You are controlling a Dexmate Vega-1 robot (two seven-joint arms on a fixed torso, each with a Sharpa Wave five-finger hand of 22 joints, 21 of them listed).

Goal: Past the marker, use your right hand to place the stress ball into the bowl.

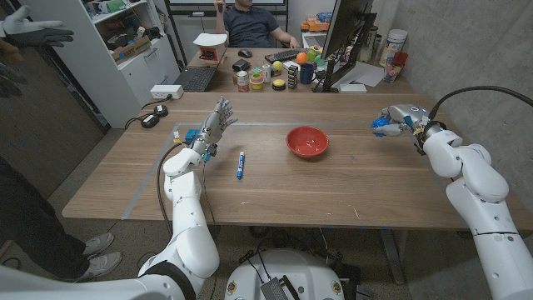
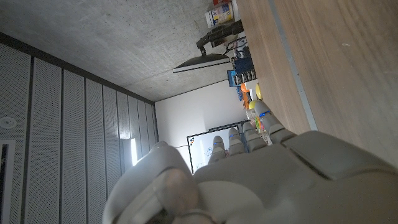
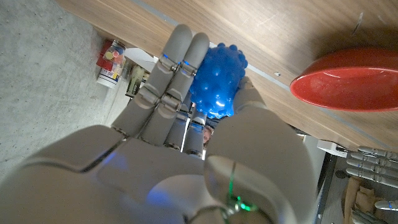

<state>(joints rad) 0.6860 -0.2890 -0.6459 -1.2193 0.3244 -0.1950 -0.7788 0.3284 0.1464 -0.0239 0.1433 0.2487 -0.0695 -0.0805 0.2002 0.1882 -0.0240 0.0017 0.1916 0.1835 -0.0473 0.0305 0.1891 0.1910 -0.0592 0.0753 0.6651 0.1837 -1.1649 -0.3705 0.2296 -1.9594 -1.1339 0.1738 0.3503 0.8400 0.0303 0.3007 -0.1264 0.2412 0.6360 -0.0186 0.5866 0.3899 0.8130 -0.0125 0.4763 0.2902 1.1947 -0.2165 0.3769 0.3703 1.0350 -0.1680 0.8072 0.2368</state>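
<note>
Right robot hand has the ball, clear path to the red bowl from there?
Probably yes. The right robot hand grips the blue stress ball, and bare table lies between it and the red bowl.

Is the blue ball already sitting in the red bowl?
No, the right hand grips the stress ball beside the bowl.

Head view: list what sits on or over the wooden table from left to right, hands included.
Left hand, raised with fingers spread → blue marker → red bowl → blue stress ball → right hand gripping that ball.
</note>
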